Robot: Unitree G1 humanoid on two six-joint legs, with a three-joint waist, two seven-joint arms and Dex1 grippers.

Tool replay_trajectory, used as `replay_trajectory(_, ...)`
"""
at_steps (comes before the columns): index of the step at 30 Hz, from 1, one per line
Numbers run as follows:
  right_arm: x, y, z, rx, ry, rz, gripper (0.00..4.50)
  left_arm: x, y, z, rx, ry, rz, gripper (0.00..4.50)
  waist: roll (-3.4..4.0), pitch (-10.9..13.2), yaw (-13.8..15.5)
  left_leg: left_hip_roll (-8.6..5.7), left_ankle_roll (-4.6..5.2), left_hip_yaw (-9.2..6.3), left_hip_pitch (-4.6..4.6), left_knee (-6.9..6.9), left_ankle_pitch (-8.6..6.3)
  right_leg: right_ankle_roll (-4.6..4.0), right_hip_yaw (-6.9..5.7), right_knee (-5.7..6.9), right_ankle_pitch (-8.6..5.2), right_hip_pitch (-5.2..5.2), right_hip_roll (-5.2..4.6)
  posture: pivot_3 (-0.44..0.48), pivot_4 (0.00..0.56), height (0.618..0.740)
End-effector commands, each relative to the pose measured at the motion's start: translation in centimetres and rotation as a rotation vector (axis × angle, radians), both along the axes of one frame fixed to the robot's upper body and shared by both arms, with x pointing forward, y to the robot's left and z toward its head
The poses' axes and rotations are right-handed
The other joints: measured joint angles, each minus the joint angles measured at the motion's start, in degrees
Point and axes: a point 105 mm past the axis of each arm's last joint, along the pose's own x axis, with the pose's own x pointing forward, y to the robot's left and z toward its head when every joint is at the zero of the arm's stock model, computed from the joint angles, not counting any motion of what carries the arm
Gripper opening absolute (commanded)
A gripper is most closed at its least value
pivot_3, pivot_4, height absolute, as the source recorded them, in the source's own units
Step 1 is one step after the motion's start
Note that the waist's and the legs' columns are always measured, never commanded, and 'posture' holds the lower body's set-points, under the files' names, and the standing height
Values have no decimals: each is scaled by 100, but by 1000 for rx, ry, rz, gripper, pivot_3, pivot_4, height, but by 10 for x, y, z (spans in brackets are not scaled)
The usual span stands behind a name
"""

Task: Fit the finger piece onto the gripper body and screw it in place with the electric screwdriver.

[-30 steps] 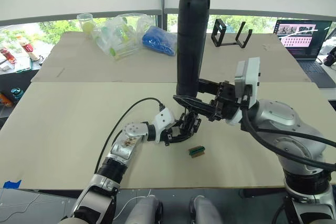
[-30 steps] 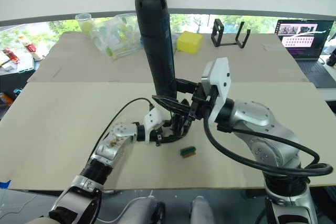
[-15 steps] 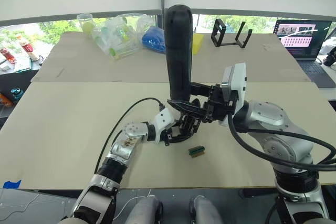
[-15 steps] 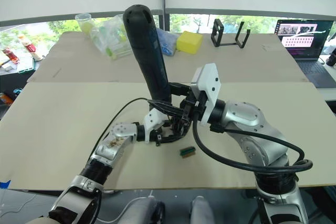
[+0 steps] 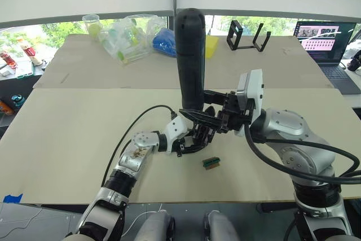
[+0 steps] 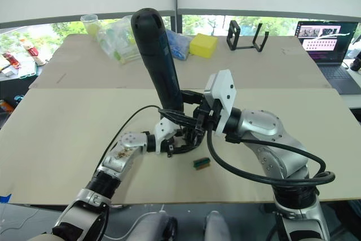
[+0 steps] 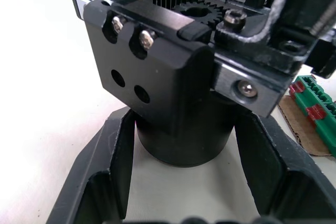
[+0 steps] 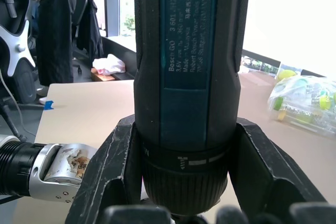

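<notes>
Beige table carries a green-and-brown block; laptop at the far corner.

Head stereo pair looked forward-down over the desk, both eyes sharing the same mid-desk scene. Left wrist cam sat very close on the gripper body; right wrist cam very close on the electric screwdriver.
</notes>
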Motion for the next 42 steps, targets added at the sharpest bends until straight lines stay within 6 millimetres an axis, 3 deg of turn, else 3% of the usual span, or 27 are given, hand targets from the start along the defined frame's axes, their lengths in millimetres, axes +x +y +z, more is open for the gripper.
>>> replay_trajectory(1, -7, -2, 16, 27, -83, 9, 1897, -2, -6, 15, -35, -49, -26, 2294, 0, 0, 0, 0, 0, 0, 0, 0, 0, 0, 0, 0, 0, 0, 0, 0, 150, 740)
replay_trajectory(42, -7, -4, 9, 10, -68, 6, 1897, -4, -9, 17, -43, -49, -30, 2294, 0, 0, -7, 0, 0, 0, 0, -1, 0, 0, 0, -1, 0, -1, -1, 0, 150, 740)
